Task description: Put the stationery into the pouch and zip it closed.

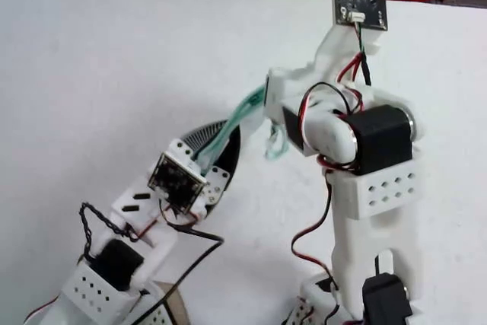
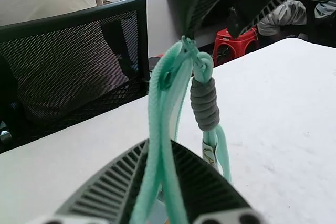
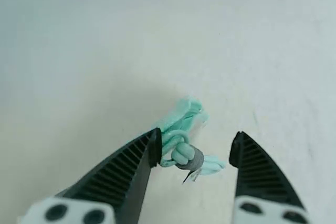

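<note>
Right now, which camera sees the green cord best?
The left wrist view: the green cord is close and large, grey wrap plain. The right wrist view shows its knotted end inside the open right gripper. The high view shows a stretch between the arms, partly hidden.

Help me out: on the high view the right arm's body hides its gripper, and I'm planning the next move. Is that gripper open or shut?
Observer: Open. In the right wrist view the right gripper has its fingers apart, either side of the mint-green cord.
Operator: Anything on that cord?
Observer: A grey stopper, lying between those open fingers.
Operator: Does the left gripper actually hold the cord?
Observer: Yes; the left wrist view shows the left gripper shut on its strands.
</note>
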Action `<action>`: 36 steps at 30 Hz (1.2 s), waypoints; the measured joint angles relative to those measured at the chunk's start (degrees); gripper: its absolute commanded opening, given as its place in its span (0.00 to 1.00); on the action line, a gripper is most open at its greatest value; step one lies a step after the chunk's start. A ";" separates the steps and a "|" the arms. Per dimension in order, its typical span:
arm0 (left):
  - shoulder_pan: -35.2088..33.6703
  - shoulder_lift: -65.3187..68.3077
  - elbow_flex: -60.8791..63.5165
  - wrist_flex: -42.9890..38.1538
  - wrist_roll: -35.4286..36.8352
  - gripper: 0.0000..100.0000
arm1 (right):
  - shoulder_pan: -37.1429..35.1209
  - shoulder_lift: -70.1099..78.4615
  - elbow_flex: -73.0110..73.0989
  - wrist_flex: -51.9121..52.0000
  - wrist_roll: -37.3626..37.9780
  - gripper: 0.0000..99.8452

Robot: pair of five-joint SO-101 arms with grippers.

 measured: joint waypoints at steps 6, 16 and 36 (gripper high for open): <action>0.00 0.00 0.00 0.00 0.00 0.03 | -1.32 0.09 -3.87 0.00 0.00 0.22; 0.00 0.00 0.00 0.00 0.00 0.03 | -1.67 0.26 3.96 -3.96 0.00 0.20; 0.35 0.00 0.26 0.00 0.00 0.03 | 1.05 0.09 5.19 -0.88 3.69 0.02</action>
